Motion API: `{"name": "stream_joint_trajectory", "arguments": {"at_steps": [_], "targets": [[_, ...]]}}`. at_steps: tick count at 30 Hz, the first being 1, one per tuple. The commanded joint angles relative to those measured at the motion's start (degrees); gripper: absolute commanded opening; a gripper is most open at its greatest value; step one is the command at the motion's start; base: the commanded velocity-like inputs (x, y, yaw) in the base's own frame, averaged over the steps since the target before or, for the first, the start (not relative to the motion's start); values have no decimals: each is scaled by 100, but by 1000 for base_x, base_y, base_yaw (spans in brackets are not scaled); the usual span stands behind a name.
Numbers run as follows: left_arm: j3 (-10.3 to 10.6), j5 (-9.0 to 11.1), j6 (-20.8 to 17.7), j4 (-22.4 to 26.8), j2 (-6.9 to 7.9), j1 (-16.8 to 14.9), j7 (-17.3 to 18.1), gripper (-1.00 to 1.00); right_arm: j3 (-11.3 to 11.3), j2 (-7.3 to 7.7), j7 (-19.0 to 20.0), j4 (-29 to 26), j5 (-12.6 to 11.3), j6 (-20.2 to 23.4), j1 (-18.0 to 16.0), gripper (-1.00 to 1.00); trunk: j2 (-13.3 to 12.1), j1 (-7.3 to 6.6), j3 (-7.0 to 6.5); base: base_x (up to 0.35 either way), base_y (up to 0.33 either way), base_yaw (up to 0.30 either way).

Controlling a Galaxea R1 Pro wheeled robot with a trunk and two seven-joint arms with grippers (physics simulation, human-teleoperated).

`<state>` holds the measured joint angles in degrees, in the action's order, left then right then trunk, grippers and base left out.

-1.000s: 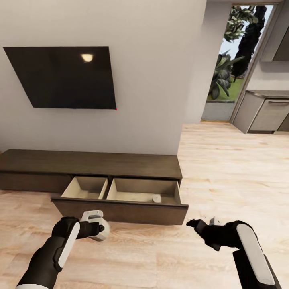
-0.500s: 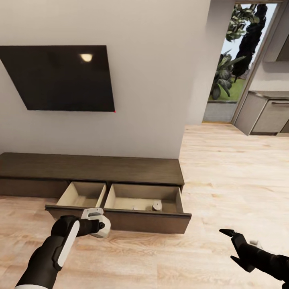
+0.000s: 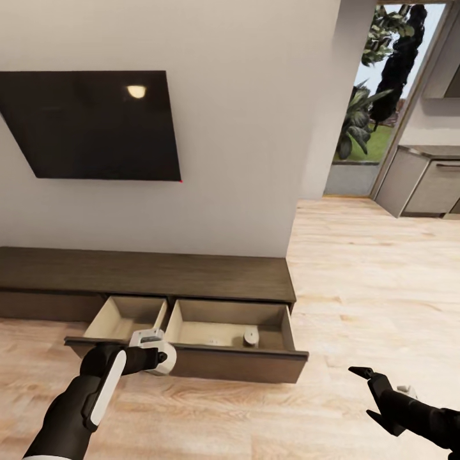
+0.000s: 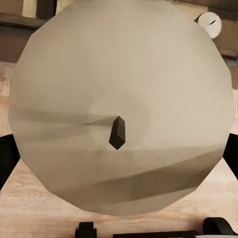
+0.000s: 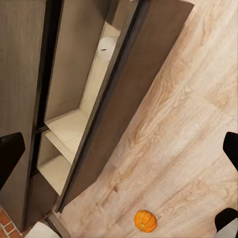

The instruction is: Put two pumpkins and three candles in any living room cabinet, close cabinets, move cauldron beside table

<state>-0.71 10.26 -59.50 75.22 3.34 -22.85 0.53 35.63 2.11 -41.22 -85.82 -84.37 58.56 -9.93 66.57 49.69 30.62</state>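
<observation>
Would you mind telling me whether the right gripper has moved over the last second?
Yes. The right gripper has pulled back from the open cabinet drawer front, toward the robot's right.

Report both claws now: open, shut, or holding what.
Left claw: shut on a candle, in front of the open cabinet drawer.
Right claw: open, holding nothing, over bare floor.
</observation>
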Motion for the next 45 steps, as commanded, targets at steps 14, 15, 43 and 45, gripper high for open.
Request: {"name": "stream_joint_trajectory", "arguments": {"at_steps": [14,15,43,45], "targets": [[0,2,9,1,-9,6,0,-100,-28,0,0,141,-1,-2,0,100,0,0,0,236,-49,0],[0,2,9,1,-9,7,0,-100,-26,0,0,145,-1,-2,0,100,0,0,0,266,-158,0],[1,-2,9,1,-9,9,0,-100,-29,-9,9,153,-7,-2,0,100,0,0,0,224,-25,0],[6,-5,9,1,-9,9,0,-100,-30,-11,9,153,-5,-2,0,100,0,0,0,77,-66,0]]}}
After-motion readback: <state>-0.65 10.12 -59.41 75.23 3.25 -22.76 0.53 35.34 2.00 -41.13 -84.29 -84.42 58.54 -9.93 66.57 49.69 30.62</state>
